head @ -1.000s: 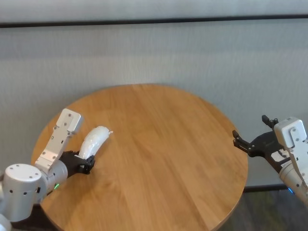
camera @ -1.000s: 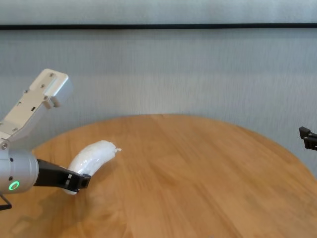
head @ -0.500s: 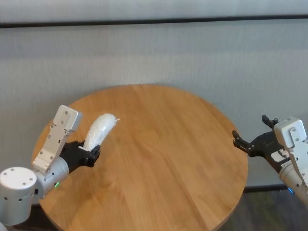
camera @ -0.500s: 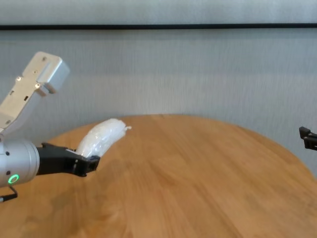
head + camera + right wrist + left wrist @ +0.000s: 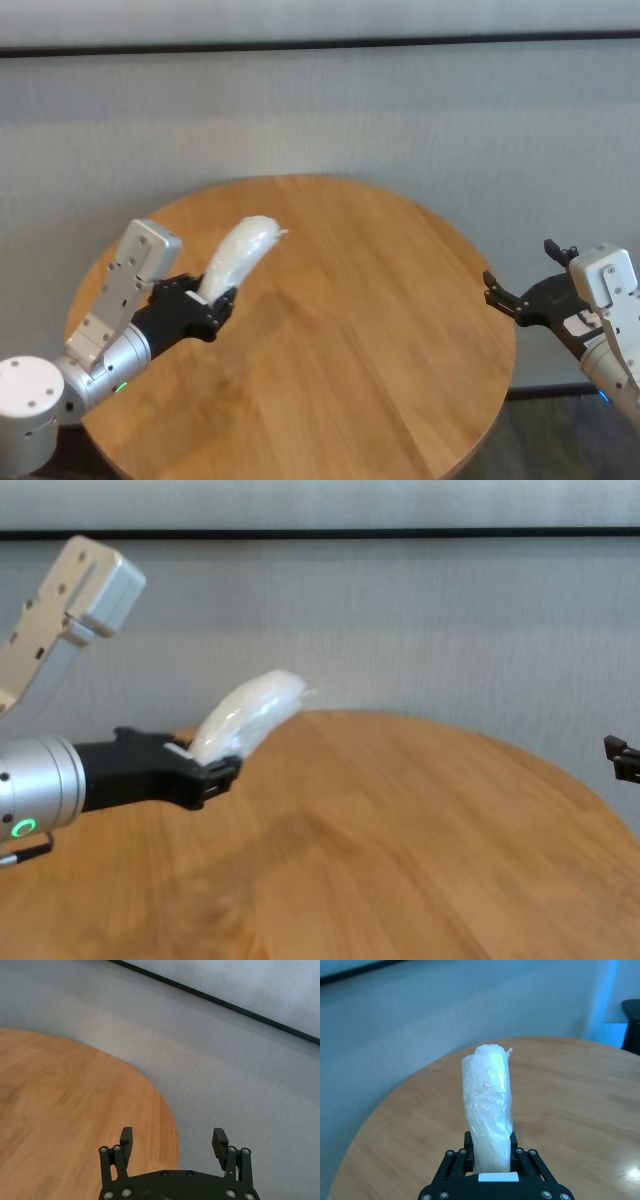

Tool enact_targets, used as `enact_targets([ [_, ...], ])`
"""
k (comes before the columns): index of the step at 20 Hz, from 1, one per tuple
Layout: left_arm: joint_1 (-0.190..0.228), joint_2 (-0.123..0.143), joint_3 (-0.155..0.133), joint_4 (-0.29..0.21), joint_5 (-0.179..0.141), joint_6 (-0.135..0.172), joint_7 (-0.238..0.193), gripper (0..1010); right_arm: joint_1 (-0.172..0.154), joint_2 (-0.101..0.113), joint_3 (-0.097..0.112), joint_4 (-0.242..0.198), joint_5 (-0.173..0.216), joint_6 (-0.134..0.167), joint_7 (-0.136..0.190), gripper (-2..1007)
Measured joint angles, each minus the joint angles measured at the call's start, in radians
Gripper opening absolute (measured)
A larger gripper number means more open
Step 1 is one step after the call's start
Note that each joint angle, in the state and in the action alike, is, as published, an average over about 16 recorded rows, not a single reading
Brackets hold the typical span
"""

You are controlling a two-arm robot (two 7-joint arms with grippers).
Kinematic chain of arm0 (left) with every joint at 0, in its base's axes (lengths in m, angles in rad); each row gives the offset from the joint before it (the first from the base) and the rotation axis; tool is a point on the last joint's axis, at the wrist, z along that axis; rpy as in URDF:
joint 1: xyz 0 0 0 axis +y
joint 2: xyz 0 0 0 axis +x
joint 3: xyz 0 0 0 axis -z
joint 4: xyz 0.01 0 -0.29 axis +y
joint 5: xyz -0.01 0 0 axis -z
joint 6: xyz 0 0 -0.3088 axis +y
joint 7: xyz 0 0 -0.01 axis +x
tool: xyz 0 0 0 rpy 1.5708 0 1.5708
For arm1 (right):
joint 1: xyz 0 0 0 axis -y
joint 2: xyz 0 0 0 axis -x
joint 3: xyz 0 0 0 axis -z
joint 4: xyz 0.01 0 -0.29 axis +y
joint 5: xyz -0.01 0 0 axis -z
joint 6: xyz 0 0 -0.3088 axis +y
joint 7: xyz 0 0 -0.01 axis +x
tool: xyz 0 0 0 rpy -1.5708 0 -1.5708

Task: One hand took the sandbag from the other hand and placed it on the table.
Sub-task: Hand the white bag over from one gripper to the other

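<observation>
At the lower left of the head view, the left end effector reaches in from the frame's corner on a silver cylinder wrist with a green ring light. Its black fingers are clamped tight on the near end of the sandbag, a lumpy white pouch in shiny clear plastic. The pouch sticks out past the fingertips and tilts up toward the upper middle of the frame, its knotted tip farthest from the wrist. In the chest view the sandbag is lifted clear of the round wood-grain counter, sitting at the left of the frame above the counter's far-left rim. The left wrist view shows the pouch rising from between the two fingers in the lower middle of the frame.

At the far right of the head view, the right end effector hangs just off the counter's right edge, well apart from the sandbag. Its fingers are spread wide with nothing between them, as the right wrist view shows at the bottom of the frame.
</observation>
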Motion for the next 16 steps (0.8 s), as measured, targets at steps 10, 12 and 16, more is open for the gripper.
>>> enact_targets([
  [10,0.017,0.037,0.004,-0.106,0.012,-0.082,-0.113,395,0.000,0.000,0.000,0.000,0.000,0.000,0.000,1002],
  [12,0.016,0.040,0.005,-0.122,0.014,-0.087,-0.133,395,0.000,0.000,0.000,0.000,0.000,0.000,0.000,1002],
  [16,0.008,0.044,0.011,-0.146,0.017,-0.091,-0.168,395,0.000,0.000,0.000,0.000,0.000,0.000,0.000,1002],
])
